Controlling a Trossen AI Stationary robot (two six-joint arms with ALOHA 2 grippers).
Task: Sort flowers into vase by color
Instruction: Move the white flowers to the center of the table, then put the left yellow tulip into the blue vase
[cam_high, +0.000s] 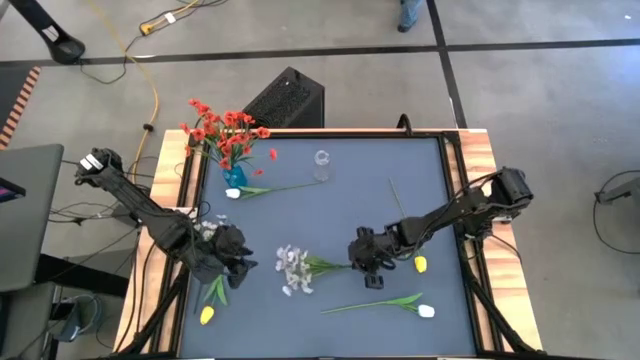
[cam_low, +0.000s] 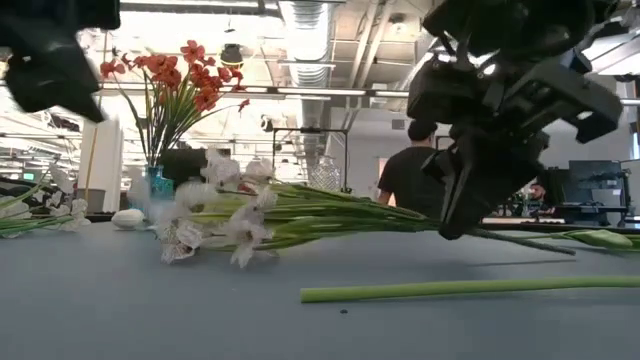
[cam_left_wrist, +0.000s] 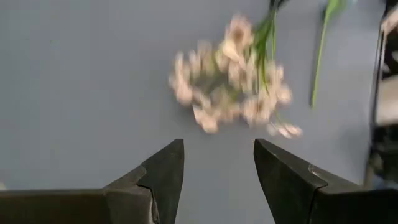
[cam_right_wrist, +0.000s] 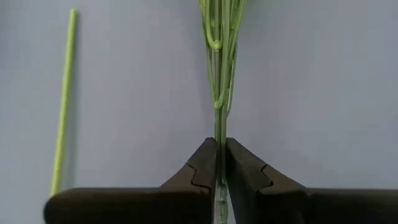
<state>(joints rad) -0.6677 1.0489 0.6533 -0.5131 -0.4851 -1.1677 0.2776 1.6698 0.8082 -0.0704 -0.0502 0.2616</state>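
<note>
The white spray (cam_high: 296, 268) lies flat mid-table, its long axis running across the table: blossoms toward the left arm, green stem toward the right. The right gripper (cam_right_wrist: 221, 163) is clenched on the stem's end, fingers pressed against it from both sides. The left gripper (cam_left_wrist: 217, 163) hovers just beside the blossoms with its jaws apart and nothing between them. Red flowers (cam_high: 226, 130) stand upright in a vase (cam_high: 235, 177) at the far left corner.
</note>
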